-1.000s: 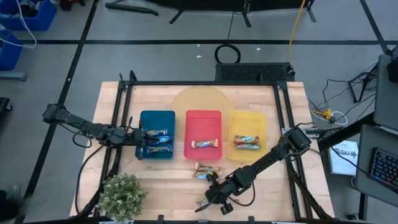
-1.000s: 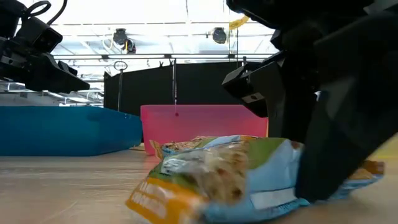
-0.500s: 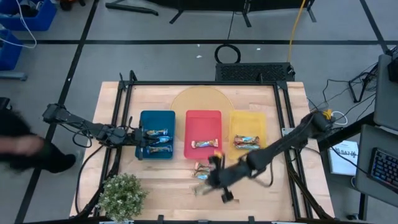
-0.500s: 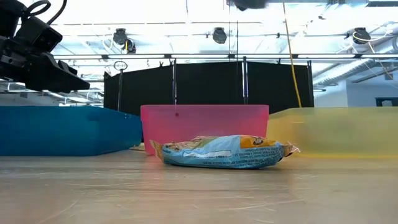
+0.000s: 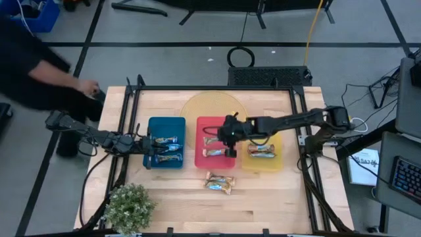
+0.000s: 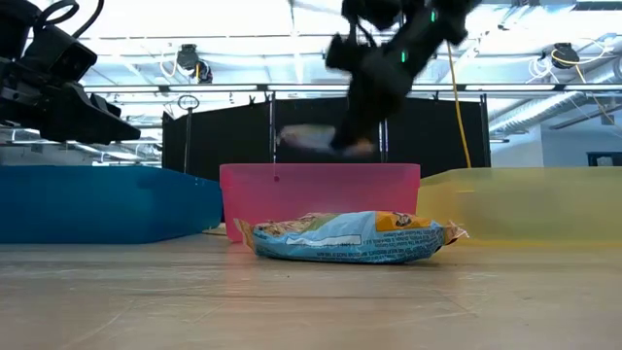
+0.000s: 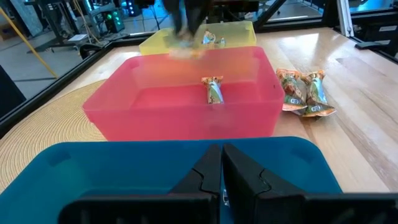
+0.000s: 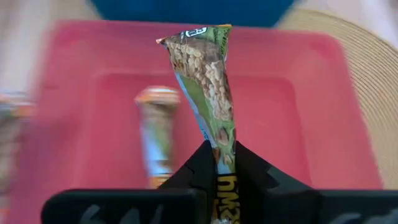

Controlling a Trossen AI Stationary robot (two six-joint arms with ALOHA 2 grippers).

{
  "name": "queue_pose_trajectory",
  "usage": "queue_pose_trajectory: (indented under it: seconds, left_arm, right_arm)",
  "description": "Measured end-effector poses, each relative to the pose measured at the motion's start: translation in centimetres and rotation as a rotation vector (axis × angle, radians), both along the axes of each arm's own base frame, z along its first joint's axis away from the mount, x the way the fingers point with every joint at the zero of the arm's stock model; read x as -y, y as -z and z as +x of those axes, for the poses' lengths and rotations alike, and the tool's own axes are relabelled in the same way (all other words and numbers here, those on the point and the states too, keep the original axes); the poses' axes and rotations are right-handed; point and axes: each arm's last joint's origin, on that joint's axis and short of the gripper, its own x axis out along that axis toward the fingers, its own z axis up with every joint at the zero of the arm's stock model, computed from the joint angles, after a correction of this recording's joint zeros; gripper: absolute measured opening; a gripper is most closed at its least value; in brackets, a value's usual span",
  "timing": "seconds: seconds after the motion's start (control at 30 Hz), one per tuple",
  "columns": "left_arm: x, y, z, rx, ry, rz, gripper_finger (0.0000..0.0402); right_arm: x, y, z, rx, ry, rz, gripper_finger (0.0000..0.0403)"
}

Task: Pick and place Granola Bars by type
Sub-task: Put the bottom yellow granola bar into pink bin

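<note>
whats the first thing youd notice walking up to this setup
The three bright trays in a row: the blue tray, the red tray and the yellow tray. Over the red one, the right tool holds a green-wrapped bar pinched by one end, above a bar lying inside. Two more bars lie on the table in front of the trays, and the left tool sits shut at the blue tray.

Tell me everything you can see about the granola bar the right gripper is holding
The held bar is a slim, shiny wrapped bar, green with a print of oats and nuts and a crimped end. The right gripper is shut on its other end, so it sticks out past the fingertips. It hangs in the air over the red tray, touching nothing but the fingers. Another bar lies in the tray below it.
</note>
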Motion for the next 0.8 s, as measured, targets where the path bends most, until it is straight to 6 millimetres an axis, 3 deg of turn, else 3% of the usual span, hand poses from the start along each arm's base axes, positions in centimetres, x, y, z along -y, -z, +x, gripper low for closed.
queue_pose_trajectory:
  seconds: [0.2, 0.6, 0.7, 0.8]
  left_arm:
    - [0.0, 0.0, 0.0, -0.001, 0.006, 0.022, 0.0024]
    - [0.0, -0.1, 0.0, 0.007, -0.007, 0.034, 0.0024]
    - [0.0, -0.1, 0.0, 0.007, -0.007, 0.035, 0.0024]
    - [0.0, -0.1, 0.0, 0.007, -0.006, 0.039, 0.0024]
  right_arm:
    - [2.3, 3.0, -0.9, 0.062, -0.005, 0.093, 0.0019]
    - [2.5, 6.7, 0.1, 0.02, 0.05, 0.144, 0.0021]
    - [2.5, 7.1, 0.1, 0.003, 0.058, 0.151, 0.0028]
    - [2.4, 6.6, 0.1, 0.024, 0.058, 0.153, 0.0059]
